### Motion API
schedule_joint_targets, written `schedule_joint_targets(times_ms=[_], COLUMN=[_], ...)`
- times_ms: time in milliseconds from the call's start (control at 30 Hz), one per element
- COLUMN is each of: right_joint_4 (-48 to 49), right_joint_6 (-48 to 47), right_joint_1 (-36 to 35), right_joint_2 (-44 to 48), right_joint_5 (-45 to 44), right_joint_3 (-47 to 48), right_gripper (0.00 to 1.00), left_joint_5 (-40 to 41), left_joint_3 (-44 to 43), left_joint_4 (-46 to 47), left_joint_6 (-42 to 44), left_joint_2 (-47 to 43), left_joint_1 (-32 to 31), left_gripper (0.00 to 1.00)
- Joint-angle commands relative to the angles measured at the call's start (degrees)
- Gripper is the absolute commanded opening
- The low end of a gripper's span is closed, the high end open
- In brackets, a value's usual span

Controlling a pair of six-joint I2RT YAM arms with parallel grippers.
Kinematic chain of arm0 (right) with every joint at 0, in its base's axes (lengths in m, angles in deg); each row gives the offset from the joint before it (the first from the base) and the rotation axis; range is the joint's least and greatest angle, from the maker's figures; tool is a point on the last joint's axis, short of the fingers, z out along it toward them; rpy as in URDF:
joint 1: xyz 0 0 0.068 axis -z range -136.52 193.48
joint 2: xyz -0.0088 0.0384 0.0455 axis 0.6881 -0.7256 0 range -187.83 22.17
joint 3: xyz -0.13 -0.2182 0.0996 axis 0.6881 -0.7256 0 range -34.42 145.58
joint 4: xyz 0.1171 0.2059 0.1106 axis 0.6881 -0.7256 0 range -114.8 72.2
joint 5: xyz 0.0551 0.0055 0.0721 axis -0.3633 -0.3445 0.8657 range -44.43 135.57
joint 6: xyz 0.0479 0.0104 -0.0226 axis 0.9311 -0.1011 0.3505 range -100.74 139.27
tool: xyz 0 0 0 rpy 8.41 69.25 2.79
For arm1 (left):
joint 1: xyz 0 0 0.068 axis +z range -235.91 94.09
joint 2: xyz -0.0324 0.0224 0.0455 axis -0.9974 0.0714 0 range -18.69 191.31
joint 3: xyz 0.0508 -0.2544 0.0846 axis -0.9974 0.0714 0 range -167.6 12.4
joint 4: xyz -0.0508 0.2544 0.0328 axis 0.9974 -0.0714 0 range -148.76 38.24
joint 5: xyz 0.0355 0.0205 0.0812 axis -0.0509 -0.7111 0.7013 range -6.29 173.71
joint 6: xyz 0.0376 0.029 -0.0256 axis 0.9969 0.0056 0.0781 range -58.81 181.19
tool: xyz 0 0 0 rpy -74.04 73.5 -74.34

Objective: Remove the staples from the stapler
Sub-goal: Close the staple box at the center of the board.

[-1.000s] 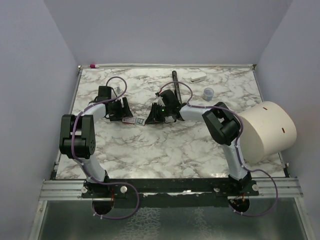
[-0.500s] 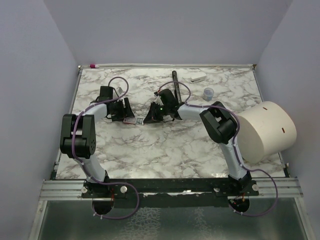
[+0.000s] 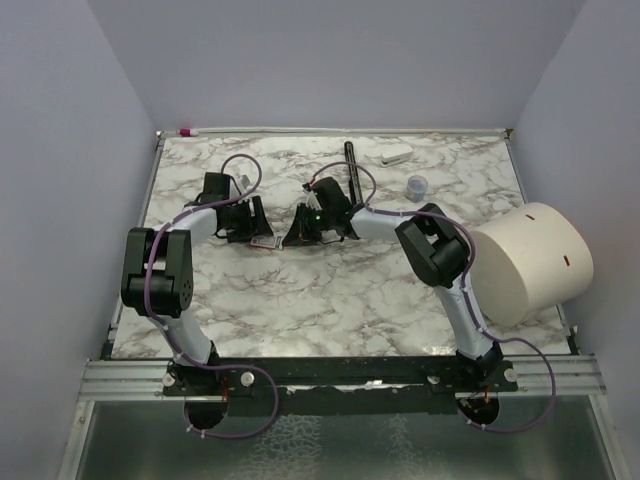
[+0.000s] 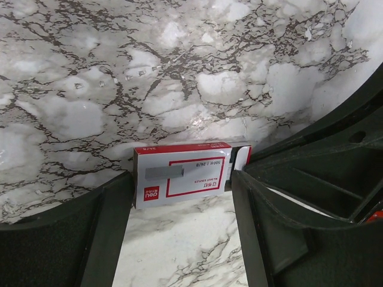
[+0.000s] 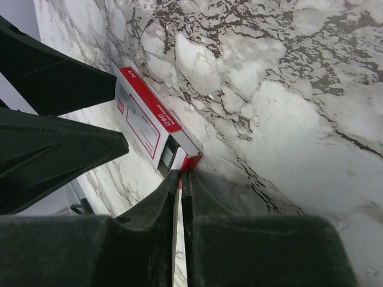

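Right gripper [image 5: 181, 177] has its two fingers pressed flat together, their tips meeting at the red near end of the staple box. A thin pale line runs down the seam between them, too slim to say what it is.

The staple box lies flat on the marble table [image 3: 330, 300], left of centre in the far half of the tabletop. Its red-and-white labelled face is up, with a short grey bar on it.

Left gripper [image 4: 181, 177] faces the right one across the staple box, its jaws set wide and clamping the staple box lengthwise. In the left wrist view one finger [image 4: 108, 227] touches one short end, and the other finger overlaps the corner of the opposite, white end.

From above, the two grippers point at each other with the staple box low between them. Both arms reach in from their bases at the near edge.

Farther out, a long thin black bar [image 3: 350, 160] lies toward the far edge, behind the right gripper. A small white block [image 3: 397, 154] sits near the bar's far end, to its right, and a small clear cup [image 3: 417, 186] stands a little nearer than that block. A large cream cylinder [image 3: 535, 262] sits at the table's right edge, well apart from the staple box.
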Motion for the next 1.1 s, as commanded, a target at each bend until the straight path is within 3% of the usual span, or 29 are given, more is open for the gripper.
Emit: schedule_joint_targets(times_ms=[0,600,1067], right_joint_4=[-1.1,4.4,15.1], right_joint_6=[-0.4,4.1,10.9], right_joint_1=[-0.7,-0.9,-0.8], right_joint_2=[-2.2,-2.2,-0.1], right_joint_5=[0.2,1.0,2.2], right_joint_3=[1.6,0.2,-7.1], right_gripper=[0.07,0.08,0.22], left_joint_5=[-2.2,-4.8,-4.9], left_joint_3=[0.8,1.4,1.6], left_joint_4=[0.6,1.9,2.0], left_joint_6=[-0.6,-1.3,-1.7], left_joint_2=[0.0,-0.1,-0.4], left_joint_1=[-0.9,-1.8,-1.8], left_gripper=[0.69,0.69,0.69])
